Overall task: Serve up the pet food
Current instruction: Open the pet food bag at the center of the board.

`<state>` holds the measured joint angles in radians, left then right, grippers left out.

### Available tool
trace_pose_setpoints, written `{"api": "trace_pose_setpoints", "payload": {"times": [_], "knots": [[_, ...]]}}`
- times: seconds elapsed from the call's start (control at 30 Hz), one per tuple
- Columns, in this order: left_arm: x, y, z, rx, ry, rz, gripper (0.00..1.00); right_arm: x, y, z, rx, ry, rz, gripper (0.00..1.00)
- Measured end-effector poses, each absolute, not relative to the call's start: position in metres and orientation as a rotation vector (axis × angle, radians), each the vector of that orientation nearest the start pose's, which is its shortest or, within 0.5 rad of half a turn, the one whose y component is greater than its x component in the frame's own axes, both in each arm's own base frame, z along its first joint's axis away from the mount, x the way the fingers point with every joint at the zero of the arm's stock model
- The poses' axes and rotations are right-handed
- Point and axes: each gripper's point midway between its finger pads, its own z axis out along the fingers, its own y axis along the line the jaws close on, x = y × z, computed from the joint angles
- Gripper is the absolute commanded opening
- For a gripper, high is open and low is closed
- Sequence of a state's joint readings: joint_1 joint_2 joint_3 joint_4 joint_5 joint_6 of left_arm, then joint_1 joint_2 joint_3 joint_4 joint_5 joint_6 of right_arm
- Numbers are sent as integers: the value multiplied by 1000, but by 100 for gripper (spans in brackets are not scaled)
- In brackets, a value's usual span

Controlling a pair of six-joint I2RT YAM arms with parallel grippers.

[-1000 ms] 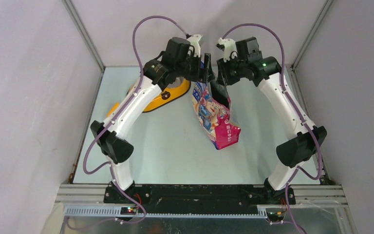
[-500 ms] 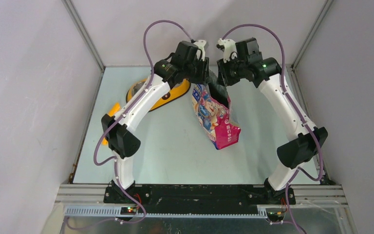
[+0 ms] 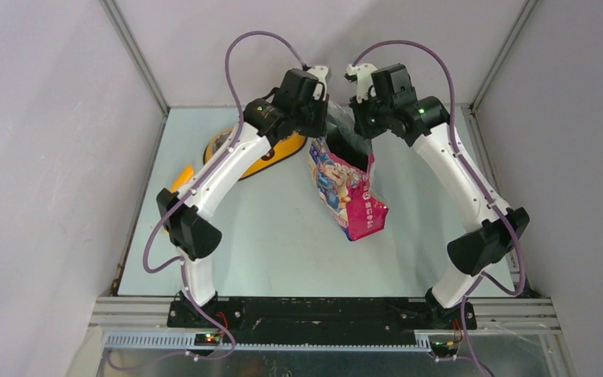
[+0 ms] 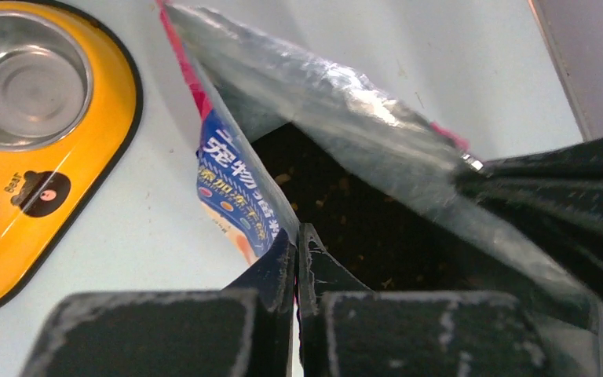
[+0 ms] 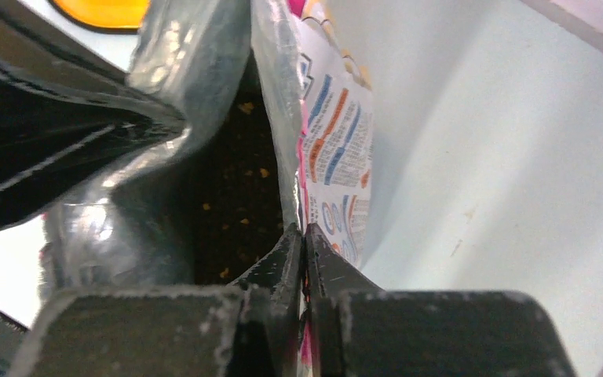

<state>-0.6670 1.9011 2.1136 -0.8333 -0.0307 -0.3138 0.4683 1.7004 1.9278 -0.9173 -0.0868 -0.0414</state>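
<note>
The blue-and-pink pet food pouch (image 3: pixel 347 188) stands on the table, its mouth up between the two arms. My left gripper (image 3: pixel 323 132) is shut on the pouch's left rim; in the left wrist view its fingertips (image 4: pixel 297 236) pinch the printed wall (image 4: pixel 235 184). My right gripper (image 3: pixel 355 140) is shut on the opposite rim (image 5: pixel 304 234), next to the printed side (image 5: pixel 338 149). The mouth gapes, showing silver lining and dark kibble (image 4: pixel 345 212) inside (image 5: pixel 228 196).
The yellow double feeder (image 3: pixel 275 153) lies just left of the pouch, partly under my left arm, with one steel bowl (image 4: pixel 23 75) in sight. An orange scoop (image 3: pixel 181 177) sits by the left wall. Metal frame posts and grey walls close in the table's back and sides.
My left gripper closed on the pouch's left rim after standing open. The right gripper tightened on its rim and shifted slightly left. The pouch stayed standing in place.
</note>
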Motion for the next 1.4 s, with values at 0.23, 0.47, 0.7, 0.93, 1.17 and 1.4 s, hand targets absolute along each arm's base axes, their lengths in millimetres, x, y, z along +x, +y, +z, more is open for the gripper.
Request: {"api": "trace_pose_setpoints", "payload": {"times": [0.23, 0.47, 0.7, 0.93, 1.17, 1.4], "knots": [[386, -304, 299, 352, 2212, -443, 0, 394, 194, 311, -552, 2168, 200, 0], [383, -293, 300, 336, 2206, -369, 0, 397, 186, 316, -520, 2157, 147, 0], [386, -287, 305, 329, 2175, -308, 48, 397, 186, 316, -519, 2155, 150, 28], [392, -288, 334, 331, 2100, -319, 67, 402, 205, 330, -552, 2113, 253, 42], [401, -297, 330, 340, 2098, -324, 67, 417, 230, 324, -592, 2121, 341, 43], [407, -304, 303, 377, 2152, -301, 46, 417, 239, 301, -615, 2186, 358, 36]]}}
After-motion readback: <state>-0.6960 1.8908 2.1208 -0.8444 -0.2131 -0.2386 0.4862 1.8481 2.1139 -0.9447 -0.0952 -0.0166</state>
